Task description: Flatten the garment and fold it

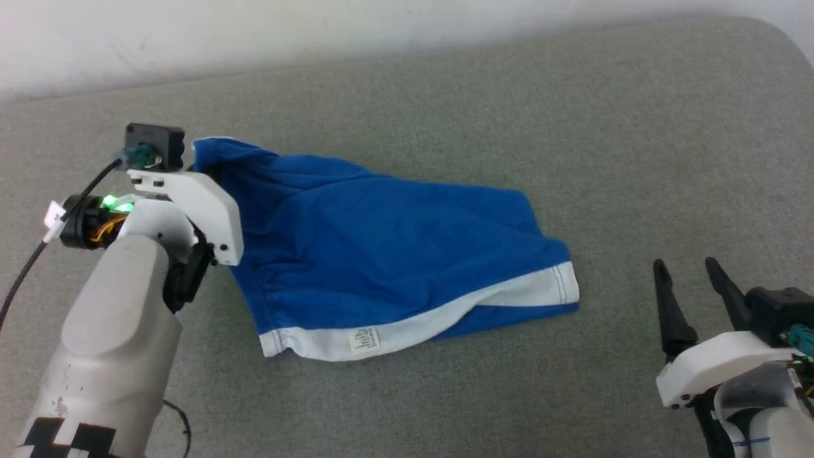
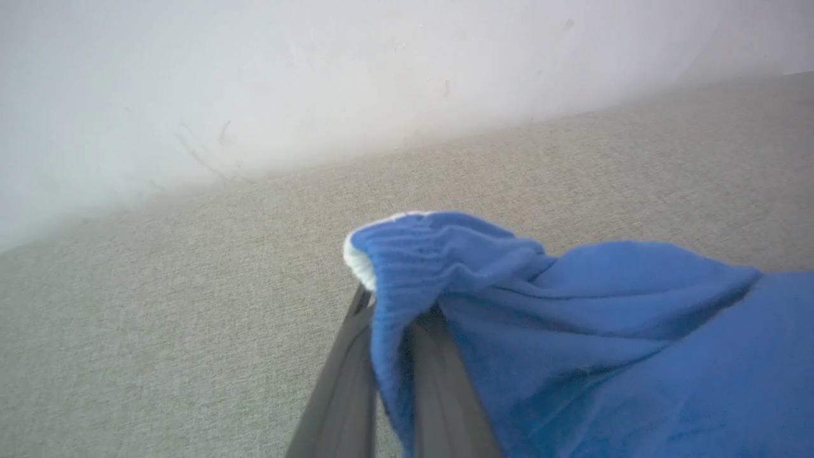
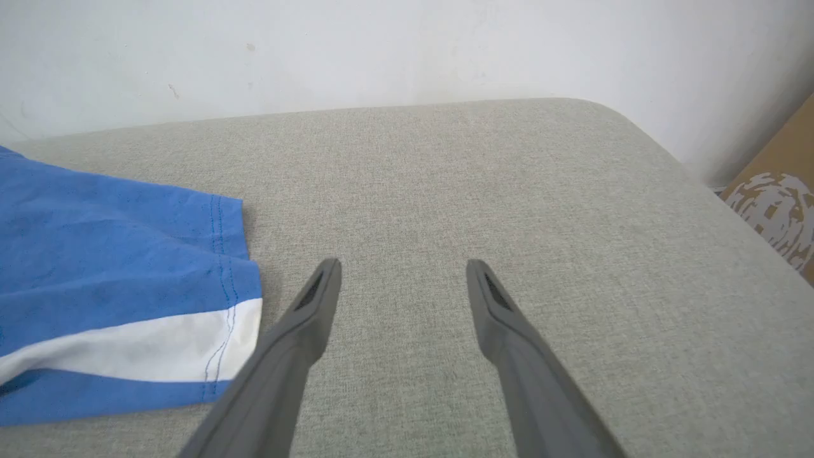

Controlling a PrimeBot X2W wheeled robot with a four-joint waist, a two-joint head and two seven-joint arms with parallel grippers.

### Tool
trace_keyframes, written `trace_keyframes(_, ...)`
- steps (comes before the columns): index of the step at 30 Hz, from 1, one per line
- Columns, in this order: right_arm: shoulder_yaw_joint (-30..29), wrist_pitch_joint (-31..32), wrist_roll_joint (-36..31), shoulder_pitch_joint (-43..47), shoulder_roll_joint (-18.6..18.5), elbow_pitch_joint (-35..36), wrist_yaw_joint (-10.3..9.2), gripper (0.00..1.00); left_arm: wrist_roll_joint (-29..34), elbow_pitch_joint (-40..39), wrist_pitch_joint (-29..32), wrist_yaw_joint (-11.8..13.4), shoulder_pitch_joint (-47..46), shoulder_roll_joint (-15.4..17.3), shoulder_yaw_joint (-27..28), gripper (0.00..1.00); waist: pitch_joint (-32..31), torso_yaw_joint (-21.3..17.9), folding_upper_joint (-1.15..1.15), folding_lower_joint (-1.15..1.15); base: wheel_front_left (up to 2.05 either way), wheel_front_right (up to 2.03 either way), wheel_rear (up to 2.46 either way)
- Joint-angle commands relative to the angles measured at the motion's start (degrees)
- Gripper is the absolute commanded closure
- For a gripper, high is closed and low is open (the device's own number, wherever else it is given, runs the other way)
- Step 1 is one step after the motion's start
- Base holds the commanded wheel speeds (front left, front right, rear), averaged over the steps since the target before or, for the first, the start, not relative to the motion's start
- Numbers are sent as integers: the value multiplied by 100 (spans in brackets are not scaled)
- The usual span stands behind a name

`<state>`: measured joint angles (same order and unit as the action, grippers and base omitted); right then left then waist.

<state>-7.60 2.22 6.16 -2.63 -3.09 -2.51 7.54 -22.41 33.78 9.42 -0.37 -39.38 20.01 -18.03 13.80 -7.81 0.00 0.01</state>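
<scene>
The soft, limp garment [image 1: 381, 248] hangs pinched at its gathered corner between the left gripper [image 2: 397, 324] fingers. The right gripper [image 3: 402, 273] fingers gape empty, with a likely hold just left of them.

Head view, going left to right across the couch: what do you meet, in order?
Left arm → shorts → right gripper, jaws open.
</scene>
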Motion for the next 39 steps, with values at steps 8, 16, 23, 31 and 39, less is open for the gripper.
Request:
trace_keyframes(8,164,-195,52,-212,21,-209,-5,0,-13,700,-683,-51,-82,-152,-53,0,31,102,0,-1,0,0,0)
trace_keyframes(16,92,-329,-10,-136,-37,-258,-5,0,-205,384,-1862,-80,282,-322,133,0,-502,536,0,-1,0,0,0)
trace_keyframes(23,257,-642,105,66,-249,-210,-5,0,-329,-591,-2336,50,1164,-352,324,0,-925,909,0,-1,0,0,0)
trace_keyframes(31,376,-878,232,391,-224,-133,-5,0,-424,-1639,-2414,186,2639,-578,323,0,-1119,1200,0,-1,0,0,0)
trace_keyframes(39,480,-848,242,497,-146,-213,-5,0,-583,-1511,-1528,-129,3305,-683,-303,0,-1027,1276,0,-1,0,0,0)
